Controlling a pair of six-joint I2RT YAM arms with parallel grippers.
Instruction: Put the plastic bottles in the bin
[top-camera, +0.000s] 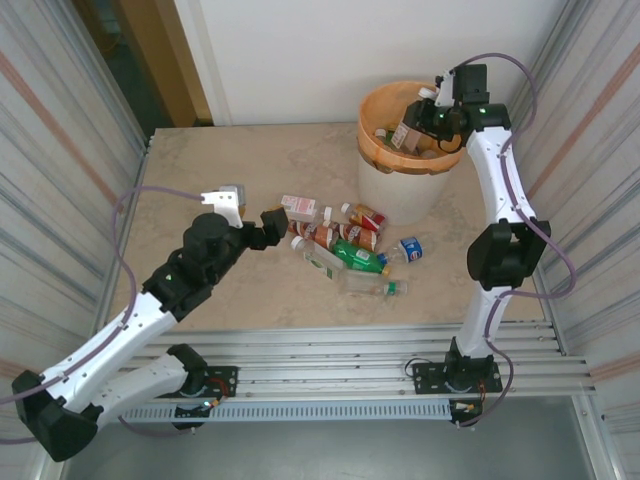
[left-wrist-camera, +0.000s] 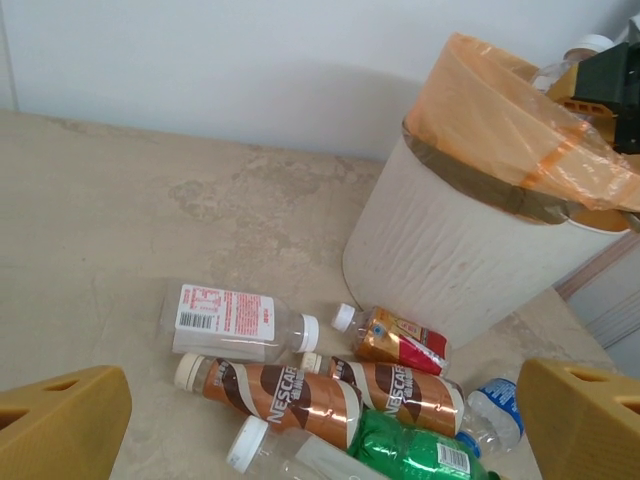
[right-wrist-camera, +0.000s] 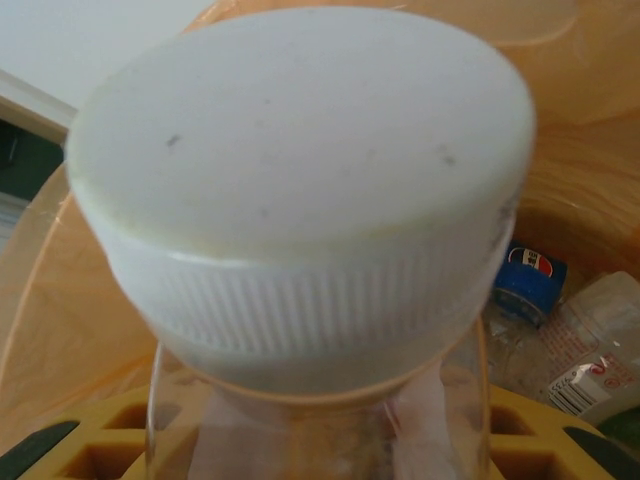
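Right fingers (top-camera: 432, 108) hold bottle (top-camera: 408, 130) above bin (top-camera: 392, 188); more bottles (top-camera: 345, 252) on table (top-camera: 220, 165).

The top external camera looks steeply down from above and behind the arm bases (top-camera: 455, 378) at 6 o'clock. It takes in the whole table (top-camera: 250, 190), with the bin (top-camera: 395, 190) at 1 o'clock. The left wrist camera sits low and near, facing the loose bottles (left-wrist-camera: 300, 395) at 6 o'clock and that same bin at 2 o'clock. The right wrist camera looks into the bin's orange liner (right-wrist-camera: 570, 150), very close behind a white-capped bottle (right-wrist-camera: 300, 180).

bottles (top-camera: 355, 255) heaped before bin (top-camera: 393, 190), others inside
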